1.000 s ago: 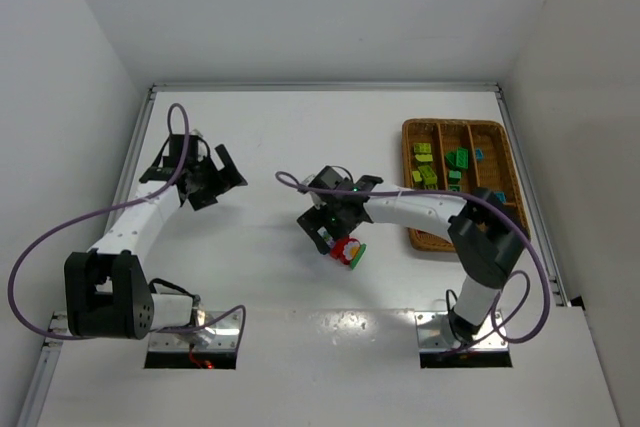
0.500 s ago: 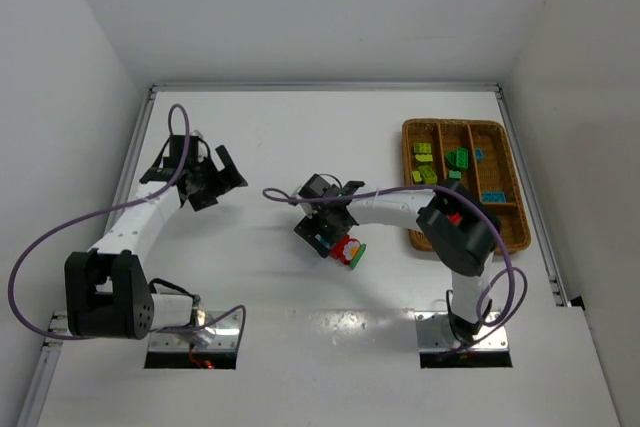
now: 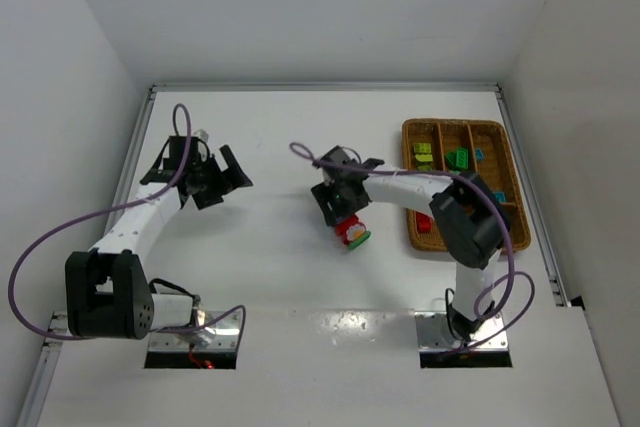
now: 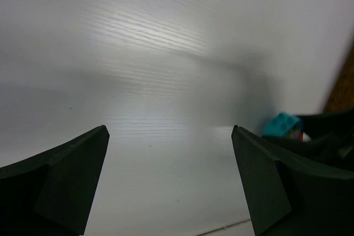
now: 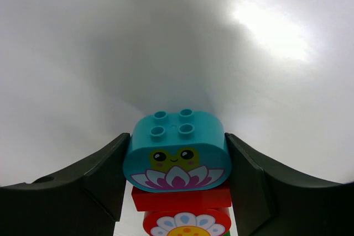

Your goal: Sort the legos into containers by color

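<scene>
Legos are mostly in the woven tray [image 3: 456, 124] at the far right of the table [image 3: 280, 137]. Lime green bricks [image 3: 425, 164] lie in its left compartment. Dark green bricks [image 3: 458, 158] lie in the compartment just to the right. Teal bricks [image 3: 496, 196] lie in the compartments further right.

One stack [image 3: 351, 234] is outside the tray, near the middle of the table and left of the tray's near left corner. The right end effector [image 3: 347, 217] is directly at it.

In the right wrist view, the right end effector [image 5: 177, 136] has its two dark fingers [image 5: 105, 172] pressed against both sides of a teal block [image 5: 177, 158]. This block has four studs and is printed with a frog face over a lotus. It tops the stack, with a red brick [image 5: 181, 198] directly under it. Below that is a rounded piece with a flower print [image 5: 185, 225], cut off by the lower edge. I cannot tell whether the stack rests on the table or is raised off it.

The left end effector [image 3: 215, 177] is over the left part of the table, well apart from the stack and the tray. Its jaws are spread wide with nothing between them. In the left wrist view, only bare table shows between its fingers [image 4: 72, 181]. A bit of the teal block [image 4: 282, 125] shows at the right edge of that view.
</scene>
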You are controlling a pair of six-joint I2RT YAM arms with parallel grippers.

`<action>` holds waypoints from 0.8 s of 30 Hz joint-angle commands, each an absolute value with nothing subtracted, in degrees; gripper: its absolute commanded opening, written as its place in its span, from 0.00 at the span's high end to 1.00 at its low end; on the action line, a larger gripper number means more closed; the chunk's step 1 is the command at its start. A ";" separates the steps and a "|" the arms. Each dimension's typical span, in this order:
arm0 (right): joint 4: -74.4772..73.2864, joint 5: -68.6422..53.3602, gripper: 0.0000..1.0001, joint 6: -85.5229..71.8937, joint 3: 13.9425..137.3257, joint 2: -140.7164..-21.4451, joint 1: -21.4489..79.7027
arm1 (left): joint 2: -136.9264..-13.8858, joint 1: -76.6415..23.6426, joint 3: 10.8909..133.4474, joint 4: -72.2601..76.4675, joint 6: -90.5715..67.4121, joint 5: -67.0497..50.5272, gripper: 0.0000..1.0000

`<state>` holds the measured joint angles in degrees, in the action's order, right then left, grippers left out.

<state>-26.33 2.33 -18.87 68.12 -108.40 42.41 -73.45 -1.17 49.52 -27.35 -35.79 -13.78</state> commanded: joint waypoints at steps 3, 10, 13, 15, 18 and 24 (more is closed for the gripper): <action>-27.07 -1.22 0.70 -35.67 74.53 -104.15 33.50 | -74.87 -2.36 45.89 -16.72 -32.78 -38.64 0.00; -24.08 -3.78 0.70 -47.45 75.06 -102.05 32.17 | -75.41 -12.82 35.87 11.28 -44.09 -49.74 0.00; -22.33 -2.20 0.70 -51.23 73.92 -100.82 33.31 | -76.03 -18.69 35.86 14.41 -45.52 -45.28 0.00; -21.80 -0.45 0.70 -52.73 73.39 -100.28 33.84 | -78.65 -20.82 37.09 15.90 -46.40 -43.08 0.00; -20.92 0.08 0.70 -54.23 72.69 -99.58 34.37 | -80.68 -23.73 39.19 17.13 -48.42 -39.12 0.00; -20.92 1.14 0.70 -54.76 72.69 -99.05 34.89 | -85.08 -27.24 40.52 21.62 -52.91 -33.77 0.00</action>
